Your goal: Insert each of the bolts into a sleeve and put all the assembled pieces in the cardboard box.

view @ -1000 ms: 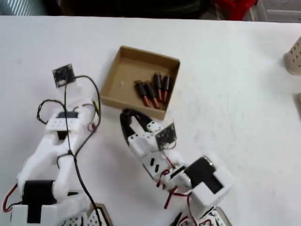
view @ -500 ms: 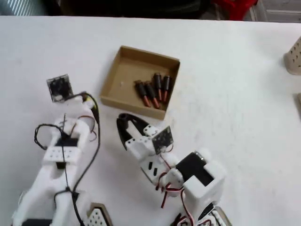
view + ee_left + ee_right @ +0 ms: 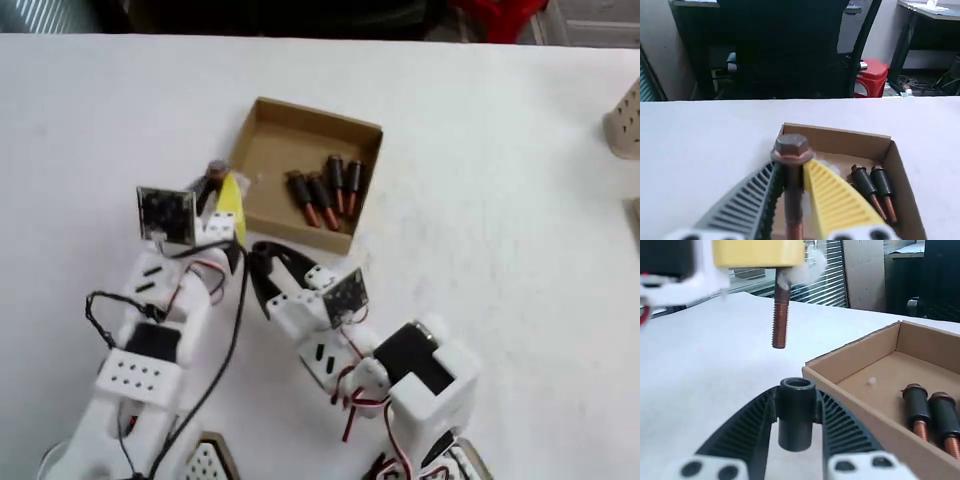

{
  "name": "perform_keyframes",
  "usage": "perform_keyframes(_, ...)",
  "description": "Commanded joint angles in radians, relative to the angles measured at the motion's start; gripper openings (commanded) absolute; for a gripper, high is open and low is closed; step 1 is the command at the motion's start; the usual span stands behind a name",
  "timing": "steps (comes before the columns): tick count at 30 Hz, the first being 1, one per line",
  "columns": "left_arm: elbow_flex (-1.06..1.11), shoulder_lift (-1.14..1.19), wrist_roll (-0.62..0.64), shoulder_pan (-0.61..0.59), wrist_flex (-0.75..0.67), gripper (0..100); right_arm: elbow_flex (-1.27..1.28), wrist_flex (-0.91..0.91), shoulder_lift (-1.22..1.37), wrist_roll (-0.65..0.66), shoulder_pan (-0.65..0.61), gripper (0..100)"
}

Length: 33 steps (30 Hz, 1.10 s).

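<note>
1. Currently left gripper (image 3: 793, 167) clamped on copper bolt (image 3: 792, 150), held upright just beside the cardboard box (image 3: 290, 225) wall.
2. Right gripper (image 3: 796, 407) closed around black sleeve (image 3: 796, 427), upright, below bolt tip, apart.
3. Four assembled pieces (image 3: 327, 190) lie in box.

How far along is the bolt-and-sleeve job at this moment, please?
Done: four assembled pieces lie in the cardboard box. In hand: the left gripper holds a bolt, not yet in the sleeve held by the right gripper. Left: join them and box that piece.
</note>
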Motion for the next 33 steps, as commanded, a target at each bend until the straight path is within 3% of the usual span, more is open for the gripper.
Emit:
perform_keyframes(1,0.068,-0.038,-0.009,0.073,-0.129,2,-0.025,-0.025,-0.004,-0.002,-0.005,1.5)
perform_keyframes(6,0.135,-0.039,-0.009,0.096,-0.241,2,-0.025,-0.024,-0.004,-0.002,-0.013,1.5)
perform_keyframes(16,0.135,-0.039,-0.002,0.097,-0.293,2,-0.044,0.031,-0.004,-0.002,-0.025,1.6)
perform_keyframes(22,0.133,-0.039,0.233,0.065,-0.288,2,-0.044,0.031,-0.004,-0.002,-0.025,1.6)
perform_keyframes(29,0.014,-0.039,0.239,0.050,-0.023,2,-0.044,0.031,-0.004,-0.002,-0.025,1.6)
perform_keyframes(33,-0.002,-0.039,0.239,0.050,0.008,2,-0.044,0.031,-0.004,-0.002,-0.025,1.6)
